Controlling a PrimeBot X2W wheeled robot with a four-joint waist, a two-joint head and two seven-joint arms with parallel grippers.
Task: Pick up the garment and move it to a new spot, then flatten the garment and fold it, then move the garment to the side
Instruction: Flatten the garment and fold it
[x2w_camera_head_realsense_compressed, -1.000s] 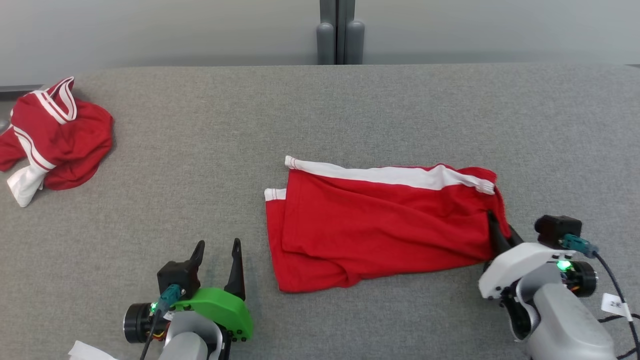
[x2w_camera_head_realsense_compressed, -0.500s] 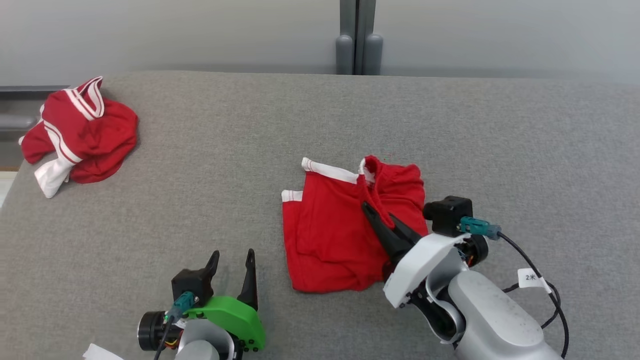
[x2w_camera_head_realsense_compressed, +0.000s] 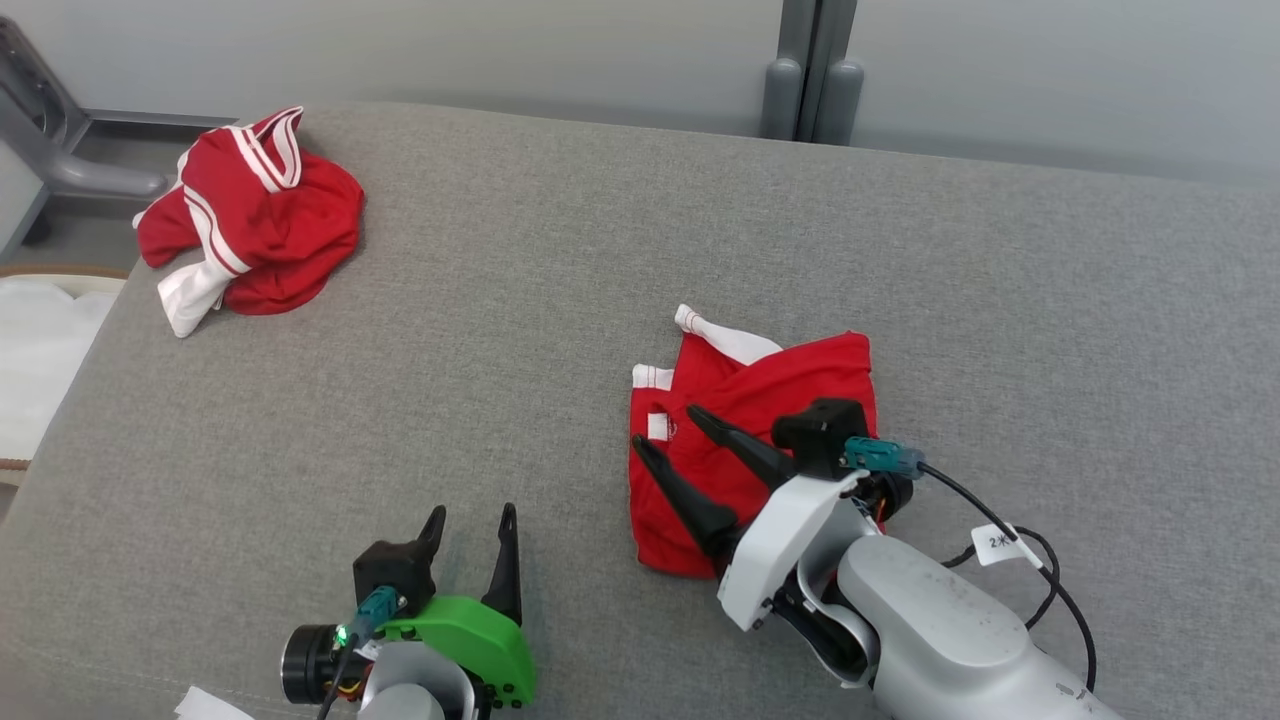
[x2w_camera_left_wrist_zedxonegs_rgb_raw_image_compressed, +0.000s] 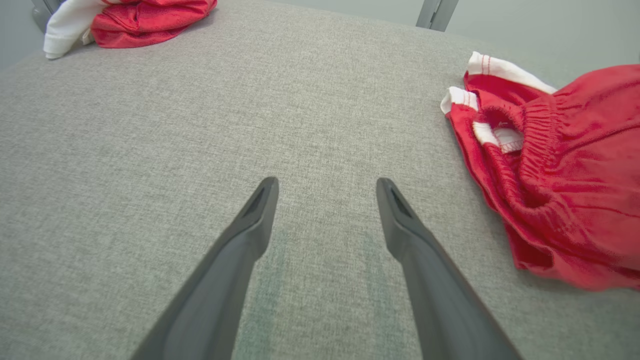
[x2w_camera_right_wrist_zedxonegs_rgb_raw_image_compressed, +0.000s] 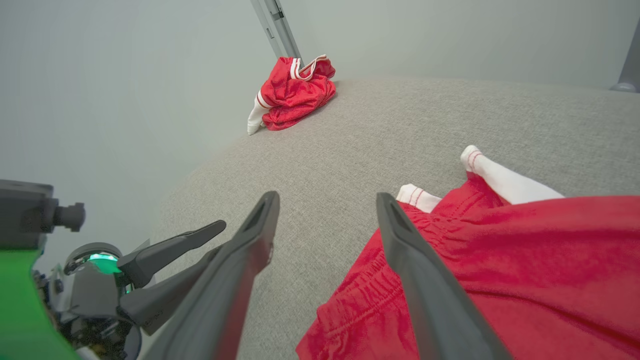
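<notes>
**Both grippers open, nothing held**

I noted a grey felt table (x2w_camera_head_realsense_compressed: 560, 300), a pale wall (x2w_camera_head_realsense_compressed: 500, 40) and a grey post (x2w_camera_head_realsense_compressed: 815, 70) behind. The folded red garment (x2w_camera_head_realsense_compressed: 790, 385) lay centre-right under my right gripper (x2w_camera_head_realsense_compressed: 665, 427), its fingers spread and empty. The left gripper (x2w_camera_head_realsense_compressed: 472, 512) hung wide apart over bare felt. The bunched red jersey (x2w_camera_head_realsense_compressed: 260, 210) sat at the far-left corner.

Red knit garment (x2w_camera_head_realsense_compressed: 800, 378) (x2w_camera_left_wrist_zedxonegs_rgb_raw_image_compressed: 575, 175) (x2w_camera_right_wrist_zedxonegs_rgb_raw_image_compressed: 525, 250): gathered elastic band along one edge, white side panel, white hem tips edged with thin red lines, small white label showing. Was folded over into a compact, roughly square packet, layers slightly askew. Lay flat on grey fabric surface (x2w_camera_head_realsense_compressed: 500, 300), right of centre, towards the near edge
</notes>
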